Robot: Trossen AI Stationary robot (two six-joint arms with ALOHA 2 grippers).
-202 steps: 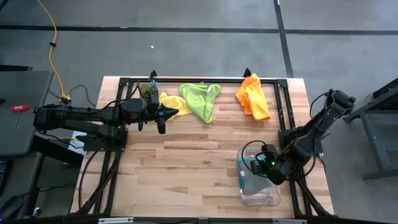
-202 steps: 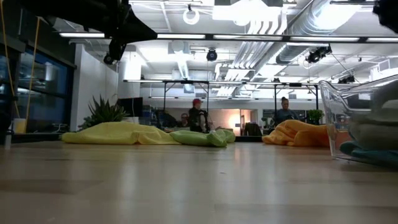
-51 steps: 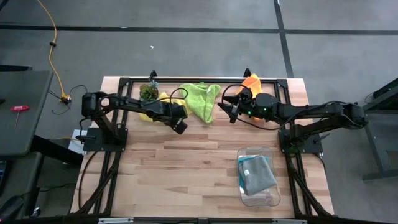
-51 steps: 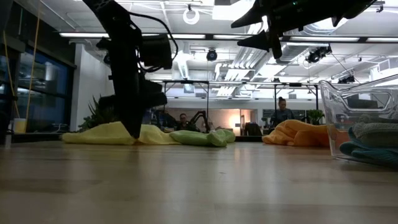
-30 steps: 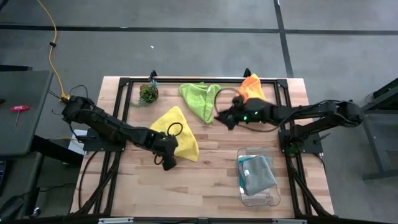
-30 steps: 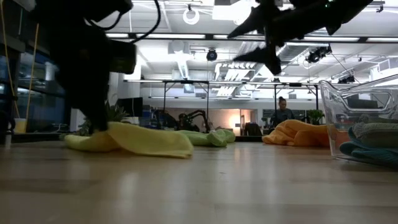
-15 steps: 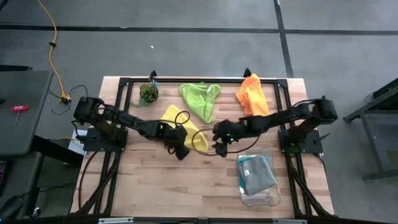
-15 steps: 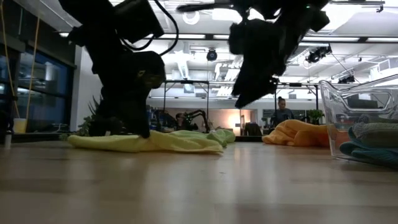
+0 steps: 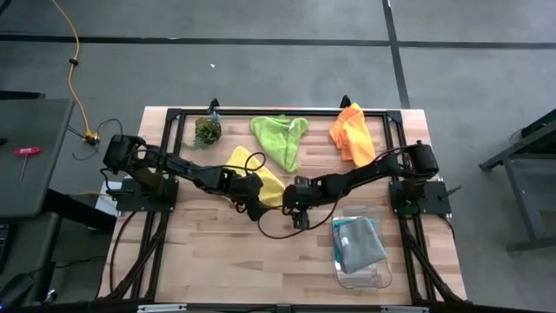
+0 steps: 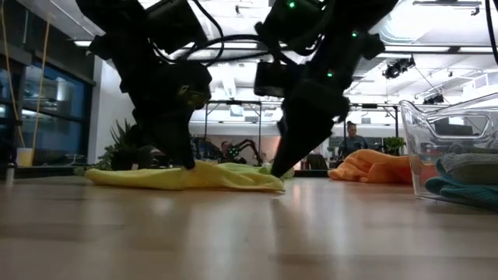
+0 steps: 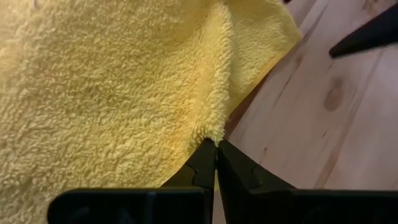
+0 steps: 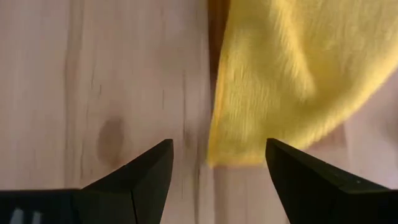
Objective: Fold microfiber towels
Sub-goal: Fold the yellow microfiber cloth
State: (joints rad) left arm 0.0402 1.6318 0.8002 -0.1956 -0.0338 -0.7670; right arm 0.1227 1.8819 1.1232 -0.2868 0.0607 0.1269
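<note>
A yellow microfiber towel (image 9: 261,178) lies spread on the wooden table near its middle. My left gripper (image 11: 216,148) is shut on the towel's near edge. My right gripper (image 12: 217,152) stands open just to the right, slanting down. Its two fingers stand on either side of the towel's near right corner (image 12: 233,152), close above the table; whether they touch the cloth does not show. In the low view the left gripper (image 10: 189,163) stands at the middle of the towel and the right gripper (image 10: 277,173) at its right end. My left gripper pinches the yellow towel's near edge (image 11: 211,127) between its two fingertips, where the cloth rises in a small ridge. The fingers slant down from the table's left side. The rest of the towel lies slack on the table.
A lime green towel (image 9: 280,139) and an orange towel (image 9: 352,132) lie crumpled along the far edge. A small dark-green clump (image 9: 207,130) sits at the far left. A clear bin (image 9: 358,252) with teal and grey cloths stands at the near right.
My left gripper has come down toward the table's near edge, dragging the towel's near edge with it, so the towel now lies flatter and more stretched out. My right gripper has come down from near the far towels toward the near edge and left, rolling, to the towel's near right corner.
</note>
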